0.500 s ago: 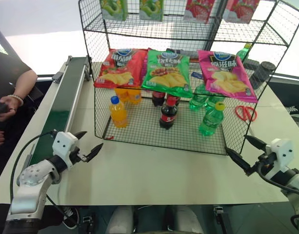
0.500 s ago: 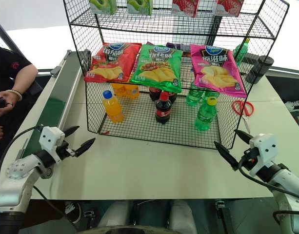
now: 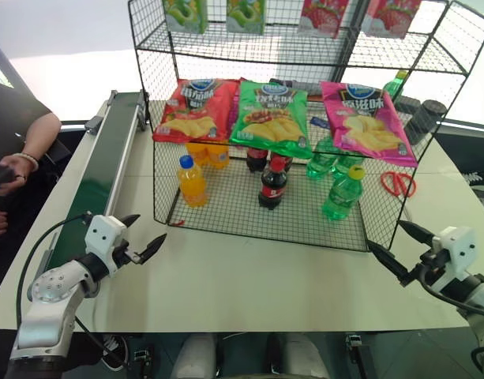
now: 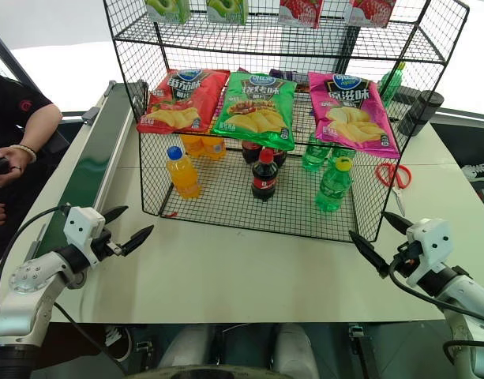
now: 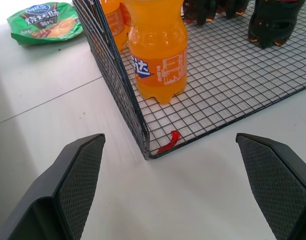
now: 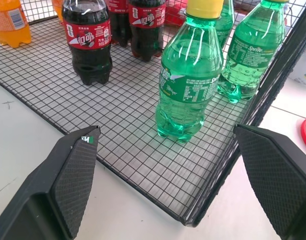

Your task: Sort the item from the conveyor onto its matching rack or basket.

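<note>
Standing in rack [image 4: 368, 118] bottom tier: green bottle [image 4: 331, 186], cola, orange; both hands wide, empty.

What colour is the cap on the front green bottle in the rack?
Yellow cap on the green bottle; clearest in the right wrist view.

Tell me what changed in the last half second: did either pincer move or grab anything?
Barely anything. The right pincer hardly moved; it stays open and empty. The left pincer stays open and empty beside the conveyor. The green soda bottle, cola bottle and orange bottle stand unmoved on the rack.
</note>
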You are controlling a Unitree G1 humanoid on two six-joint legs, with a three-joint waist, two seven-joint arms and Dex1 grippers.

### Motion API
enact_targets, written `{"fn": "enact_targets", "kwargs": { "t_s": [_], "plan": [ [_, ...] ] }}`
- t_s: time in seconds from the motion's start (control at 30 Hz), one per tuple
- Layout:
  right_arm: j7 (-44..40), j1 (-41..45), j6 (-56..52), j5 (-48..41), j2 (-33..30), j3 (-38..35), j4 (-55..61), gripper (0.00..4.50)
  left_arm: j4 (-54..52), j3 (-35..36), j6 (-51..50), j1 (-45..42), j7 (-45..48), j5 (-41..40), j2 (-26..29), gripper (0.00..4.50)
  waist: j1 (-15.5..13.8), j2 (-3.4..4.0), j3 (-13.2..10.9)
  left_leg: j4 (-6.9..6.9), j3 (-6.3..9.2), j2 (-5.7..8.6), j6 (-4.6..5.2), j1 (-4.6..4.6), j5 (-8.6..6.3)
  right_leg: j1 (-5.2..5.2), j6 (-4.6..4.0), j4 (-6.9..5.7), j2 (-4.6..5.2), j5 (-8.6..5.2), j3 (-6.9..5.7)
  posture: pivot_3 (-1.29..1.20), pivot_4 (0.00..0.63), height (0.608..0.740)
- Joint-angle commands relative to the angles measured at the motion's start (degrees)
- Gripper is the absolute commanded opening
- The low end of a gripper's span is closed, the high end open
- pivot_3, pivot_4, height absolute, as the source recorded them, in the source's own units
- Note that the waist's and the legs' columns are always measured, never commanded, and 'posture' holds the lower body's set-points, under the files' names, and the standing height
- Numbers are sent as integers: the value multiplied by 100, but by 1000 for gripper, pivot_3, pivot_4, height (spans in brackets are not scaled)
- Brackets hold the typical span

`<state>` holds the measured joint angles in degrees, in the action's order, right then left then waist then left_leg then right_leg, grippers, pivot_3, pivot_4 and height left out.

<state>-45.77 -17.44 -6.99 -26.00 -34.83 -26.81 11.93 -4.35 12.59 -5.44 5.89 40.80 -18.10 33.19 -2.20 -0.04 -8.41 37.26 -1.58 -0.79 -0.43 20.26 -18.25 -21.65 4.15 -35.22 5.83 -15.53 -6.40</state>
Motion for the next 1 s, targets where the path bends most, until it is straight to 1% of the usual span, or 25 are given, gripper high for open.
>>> {"fn": "enact_targets", "kwargs": {
  "t_s": [0.03,1.0],
  "plan": [
    [-30,36,143,-45,1,-70,47,4450,-73,89,69,-72,-45,-6,-2,4500,0,0,0,0,0,0,0,0,0,0,0,0,0,0,0,0,150,724],
    [-33,152,321,31,37,112,-131,4450,38,35,123,-169,-39,63,-27,4500,0,-1,1,1,0,0,0,-1,0,2,0,0,0,0,-1,0,150,724]
  ]
}}
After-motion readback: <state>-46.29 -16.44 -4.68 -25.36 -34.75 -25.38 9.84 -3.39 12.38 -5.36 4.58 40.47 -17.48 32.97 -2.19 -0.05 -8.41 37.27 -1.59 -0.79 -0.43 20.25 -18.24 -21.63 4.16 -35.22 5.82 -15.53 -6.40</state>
